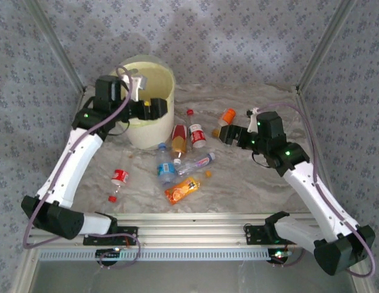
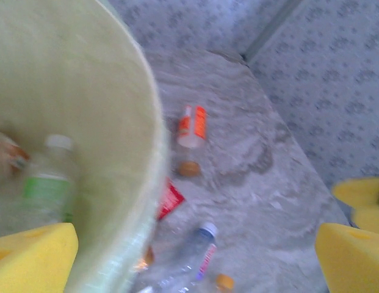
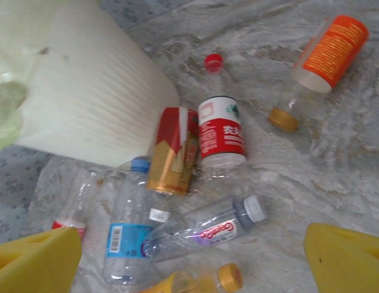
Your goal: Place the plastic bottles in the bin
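The bin is a cream-yellow bucket at the back left. My left gripper hangs open over its near rim, holding nothing. In the left wrist view a green-labelled bottle lies inside the bin. Several plastic bottles lie on the table right of the bin: a red-gold one, a red-and-white one, a blue-labelled one, a clear one with a grey cap, an orange-labelled one and an orange one. My right gripper is open above the orange-labelled bottle, apart from it.
A small red-labelled bottle with a red cap lies left of the group. Another red cap sits on the red-and-white bottle. Patterned walls enclose the table on three sides, and a metal rail runs along the near edge.
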Controlling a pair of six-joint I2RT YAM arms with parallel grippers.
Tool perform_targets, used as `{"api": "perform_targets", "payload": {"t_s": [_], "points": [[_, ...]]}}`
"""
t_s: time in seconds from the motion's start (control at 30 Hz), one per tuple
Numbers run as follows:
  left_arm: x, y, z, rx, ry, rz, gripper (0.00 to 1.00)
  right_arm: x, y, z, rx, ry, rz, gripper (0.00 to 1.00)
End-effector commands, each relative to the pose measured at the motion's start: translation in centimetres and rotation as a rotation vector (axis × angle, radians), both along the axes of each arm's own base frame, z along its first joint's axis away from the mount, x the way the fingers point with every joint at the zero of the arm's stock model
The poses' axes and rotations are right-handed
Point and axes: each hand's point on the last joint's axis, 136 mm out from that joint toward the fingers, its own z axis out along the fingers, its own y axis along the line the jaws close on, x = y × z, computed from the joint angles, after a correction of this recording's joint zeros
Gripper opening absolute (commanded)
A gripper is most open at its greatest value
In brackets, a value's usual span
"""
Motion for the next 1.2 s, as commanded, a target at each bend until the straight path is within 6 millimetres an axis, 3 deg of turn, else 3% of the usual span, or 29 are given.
{"api": "perform_targets", "payload": {"t_s": [0.0, 0.23, 0.4, 0.73, 0.9, 1.03, 1.07, 1.17], "points": [[-2.3, -2.3, 1.6, -0.072, -0.051, -0.057, 1.0, 1.3, -0.9, -2.0, 0.01, 0.048, -0.073, 0.94], [-5.2, -5.3, -1.6, -0.139, 0.003, -0.107, 1.0, 4.7, -2.6, -5.7, 0.023, 0.105, -0.229, 0.86], [-6.6, -6.7, -2.7, -0.154, 0.023, -0.145, 1.0, 7.2, -2.5, -8.5, 0.038, 0.147, -0.276, 0.78], [-8.4, -8.6, -4.4, -0.124, 0.035, -0.219, 1.0, 12.3, -0.3, -14.0, 0.035, 0.239, -0.27, 0.73], [-9.1, -9.8, -4.9, -0.09, 0.023, -0.259, 0.99, 14.5, 1.2, -15.8, 0.04, 0.274, -0.247, 0.71], [-9.2, -10.4, -5.3, -0.077, 0.03, -0.271, 1.0, 15.2, 2.0, -17.9, 0.042, 0.326, -0.249, 0.68], [-9.2, -10.5, -5.3, -0.075, 0.031, -0.273, 1.0, 16.2, 2.4, -17.1, 0.053, 0.305, -0.25, 0.68], [-9.3, -10.7, -5.4, -0.072, 0.032, -0.28, 1.0, 16.6, 2.7, -17.8, 0.043, 0.322, -0.263, 0.67]]}}
